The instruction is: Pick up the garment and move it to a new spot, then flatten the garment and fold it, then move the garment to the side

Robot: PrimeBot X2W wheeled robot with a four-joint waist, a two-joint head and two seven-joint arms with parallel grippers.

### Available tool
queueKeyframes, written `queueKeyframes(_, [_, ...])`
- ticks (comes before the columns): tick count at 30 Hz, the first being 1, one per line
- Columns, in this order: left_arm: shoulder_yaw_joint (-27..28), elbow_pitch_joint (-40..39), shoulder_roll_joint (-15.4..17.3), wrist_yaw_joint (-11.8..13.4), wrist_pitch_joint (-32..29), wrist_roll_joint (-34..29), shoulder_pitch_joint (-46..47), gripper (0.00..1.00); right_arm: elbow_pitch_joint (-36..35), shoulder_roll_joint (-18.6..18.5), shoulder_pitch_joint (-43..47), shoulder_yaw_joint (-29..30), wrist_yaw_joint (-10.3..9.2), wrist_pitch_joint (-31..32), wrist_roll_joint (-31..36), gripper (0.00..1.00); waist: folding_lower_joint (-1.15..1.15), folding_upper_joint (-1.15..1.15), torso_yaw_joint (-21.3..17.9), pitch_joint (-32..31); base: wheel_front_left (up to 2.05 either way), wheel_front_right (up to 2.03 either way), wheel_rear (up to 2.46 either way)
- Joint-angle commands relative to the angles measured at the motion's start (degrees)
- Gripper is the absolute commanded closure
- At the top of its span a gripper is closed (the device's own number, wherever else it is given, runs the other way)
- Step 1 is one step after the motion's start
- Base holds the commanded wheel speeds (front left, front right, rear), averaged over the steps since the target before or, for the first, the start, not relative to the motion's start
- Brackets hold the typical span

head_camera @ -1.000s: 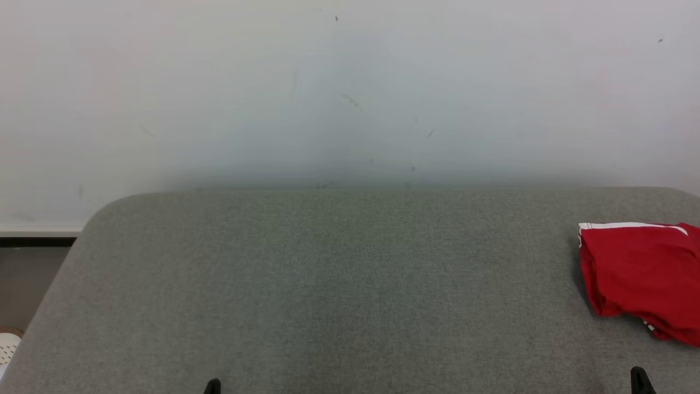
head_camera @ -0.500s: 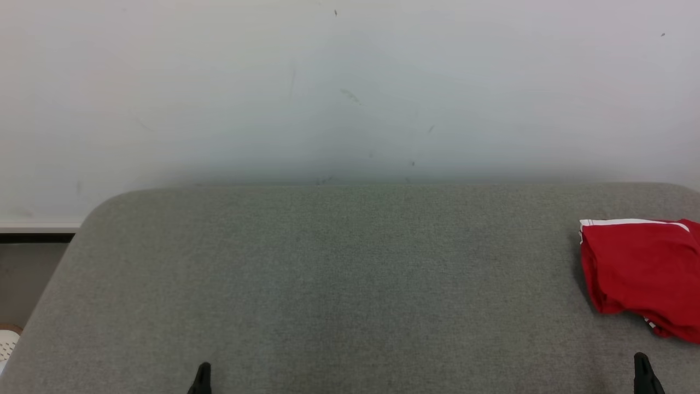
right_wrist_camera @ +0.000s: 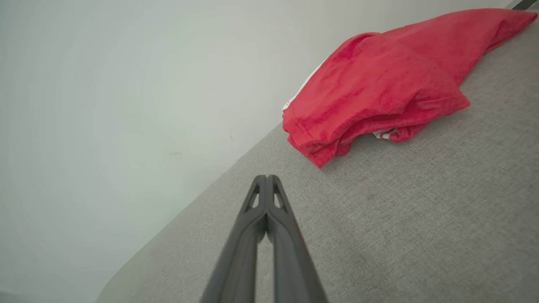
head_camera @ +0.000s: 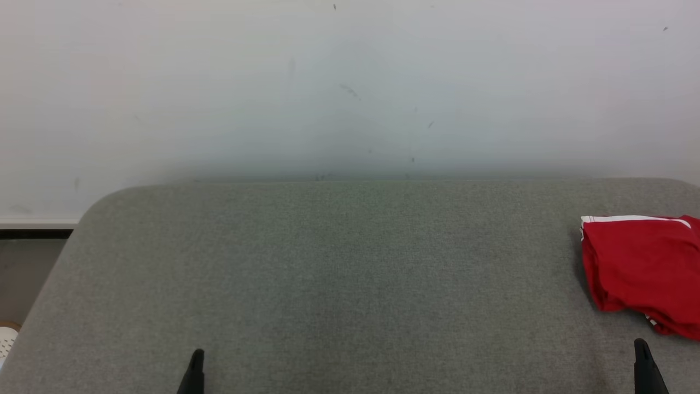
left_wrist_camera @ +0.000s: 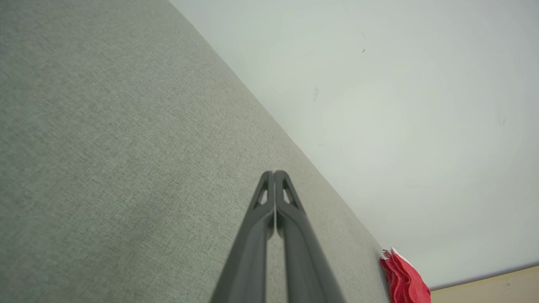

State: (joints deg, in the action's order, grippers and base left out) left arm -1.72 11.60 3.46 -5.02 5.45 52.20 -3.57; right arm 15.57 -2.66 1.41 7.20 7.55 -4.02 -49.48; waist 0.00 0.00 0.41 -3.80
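The garment is red with white trim and lies folded in a thick bundle at the right edge of the grey padded table. It also shows in the right wrist view as a red garment, ahead and to the right of my right gripper, which is shut and holds nothing. My right gripper rises at the lower right of the head view, just short of the garment. My left gripper stands at the lower left, far from it. In the left wrist view my left gripper is shut and empty, with the garment far off.
A pale wall runs close behind the table's far edge. The table's left corner is rounded, with floor and a white perforated object beyond it at the lower left.
Both fingertips reach further up into the head view than before. The whole picture has drifted slightly upward, so the camera has moved. The garment has not moved on the table.
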Motion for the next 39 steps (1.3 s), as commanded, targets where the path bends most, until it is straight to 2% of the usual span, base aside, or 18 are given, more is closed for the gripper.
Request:
queueKeyframes(1, [0.6, -0.3, 0.6, -0.3, -0.5, 2.6, 1.5, 1.00, -0.8, -0.4, -1.5, 0.0, -0.04, 0.5, -2.3, 1.00, 0.00, 0.00, 0.0, 0.1, 0.00, 0.00, 0.00])
queueKeyframes(39, [4.2, 1.2, 0.6, -1.6, -6.4, 24.4, 6.3, 1.00, -1.4, -0.4, -5.2, -0.4, -0.08, 6.3, -25.2, 1.00, 0.00, 0.00, -0.2, 1.9, 0.00, 0.00, 0.00])
